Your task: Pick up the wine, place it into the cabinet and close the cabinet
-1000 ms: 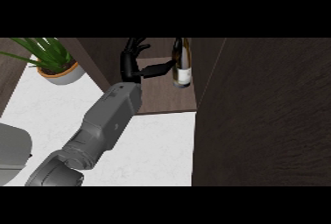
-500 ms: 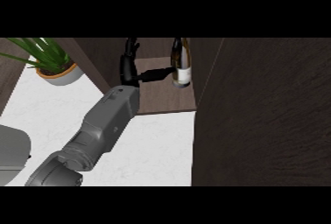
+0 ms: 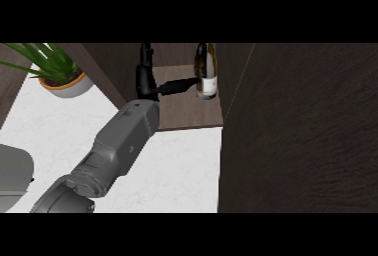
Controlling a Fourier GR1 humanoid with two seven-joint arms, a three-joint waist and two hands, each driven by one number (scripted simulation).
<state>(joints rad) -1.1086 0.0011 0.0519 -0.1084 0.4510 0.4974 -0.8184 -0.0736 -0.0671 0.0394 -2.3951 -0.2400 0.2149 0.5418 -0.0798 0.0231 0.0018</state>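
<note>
Wine bottle point(image 3: 204, 75) upright on cabinet shelf point(image 3: 184, 112), near right wall, between open door point(image 3: 303, 130) and my hand.
My left hand point(image 3: 151, 82) inside cabinet: fingers straight, pointing up; thumb out sideways, tip at bottle label. Touching or just apart: cannot tell. Nothing pinched.
Right hand not visible.
Judgement: placement done, release step. Draw hand straight back toward worktop point(image 3: 81, 120), thumb clear of bottle, no sideways sweep. Then swing door shut.
Potted plant point(image 3: 55, 70) well left.

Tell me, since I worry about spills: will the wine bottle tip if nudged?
Probably. The wine bottle stands upright, tall and narrow, so a sideways push may topple it. Being round, it would likely roll. The left hand reaches beside it, thumb toward its label.
</note>
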